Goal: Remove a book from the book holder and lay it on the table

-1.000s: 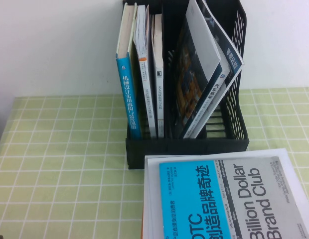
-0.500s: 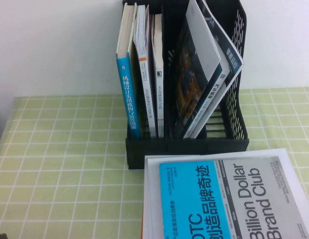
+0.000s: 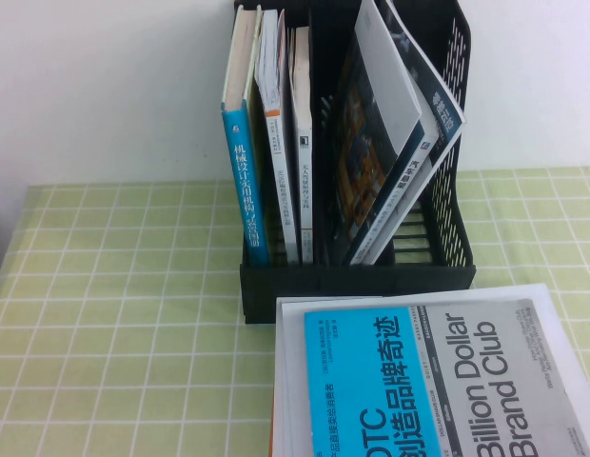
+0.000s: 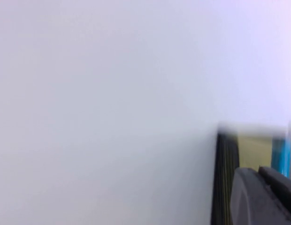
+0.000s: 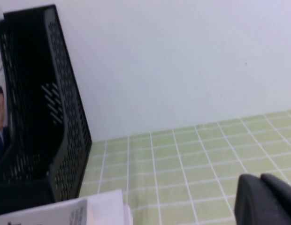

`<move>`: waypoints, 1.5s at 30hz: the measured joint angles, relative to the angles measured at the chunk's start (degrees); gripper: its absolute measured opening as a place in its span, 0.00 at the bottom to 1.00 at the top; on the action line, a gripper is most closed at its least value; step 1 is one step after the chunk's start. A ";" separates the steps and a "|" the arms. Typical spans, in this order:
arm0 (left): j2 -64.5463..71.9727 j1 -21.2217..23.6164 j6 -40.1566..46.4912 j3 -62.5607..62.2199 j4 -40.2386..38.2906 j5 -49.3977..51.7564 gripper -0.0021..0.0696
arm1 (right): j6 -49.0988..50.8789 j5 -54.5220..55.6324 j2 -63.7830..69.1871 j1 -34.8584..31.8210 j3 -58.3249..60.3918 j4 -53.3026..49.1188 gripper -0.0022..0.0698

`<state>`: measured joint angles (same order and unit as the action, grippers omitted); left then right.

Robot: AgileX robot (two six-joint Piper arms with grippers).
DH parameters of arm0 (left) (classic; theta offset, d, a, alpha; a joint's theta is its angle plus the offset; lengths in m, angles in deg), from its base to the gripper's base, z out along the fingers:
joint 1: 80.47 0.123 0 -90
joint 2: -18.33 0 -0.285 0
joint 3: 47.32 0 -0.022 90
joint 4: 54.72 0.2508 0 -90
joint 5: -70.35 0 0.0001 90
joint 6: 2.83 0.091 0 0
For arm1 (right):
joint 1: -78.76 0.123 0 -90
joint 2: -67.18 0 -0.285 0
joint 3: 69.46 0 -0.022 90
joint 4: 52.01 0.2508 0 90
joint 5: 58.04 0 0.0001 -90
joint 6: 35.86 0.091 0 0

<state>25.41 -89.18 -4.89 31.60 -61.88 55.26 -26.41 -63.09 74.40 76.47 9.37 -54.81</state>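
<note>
High view: book (image 3: 423, 129) leaning in the book holder's (image 3: 357, 278) right slot, no arms visible; left wrist view: left gripper (image 4: 263, 197), state unclear, facing wall; right wrist view: right gripper (image 5: 267, 199), state unclear, above table (image 5: 192, 159); risk: neighbouring book dragged out too.

Office-like desk, book holder (image 3: 357, 276), white wall (image 3: 105, 86)

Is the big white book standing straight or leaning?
Leaning: the large white book tilts against the black plastic book holder. Left gripper and right gripper: away.
</note>
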 joint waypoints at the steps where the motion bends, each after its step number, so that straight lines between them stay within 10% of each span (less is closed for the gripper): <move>1: 0.00 0.00 -0.14 0.00 0.01 -4.38 0.03 | 0.12 1.29 0.00 0.00 0.00 0.00 0.04; 13: -0.03 0.00 -3.69 0.00 -2.49 -34.27 0.03 | 2.64 37.67 0.00 0.00 -0.63 2.80 0.04; 20: -0.03 0.00 -7.42 -10.78 -2.63 -20.35 0.03 | -0.62 40.96 0.00 0.00 -13.92 3.28 0.04; 31: 22.83 0.00 -8.26 -43.58 -1.48 22.19 0.03 | -4.01 13.45 7.21 0.00 -36.38 4.98 0.04; 41: 41.90 0.00 -2.06 -49.07 -12.05 31.40 0.03 | -10.25 -11.92 18.49 0.00 -40.86 6.98 0.04; 45: 45.65 -2.58 16.14 -49.26 -22.01 32.47 0.03 | -10.60 -16.67 20.57 0.00 -39.35 13.54 0.04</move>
<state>71.06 -91.77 11.25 -17.66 -83.88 87.73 -37.01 -79.76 94.98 76.47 -29.98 -41.27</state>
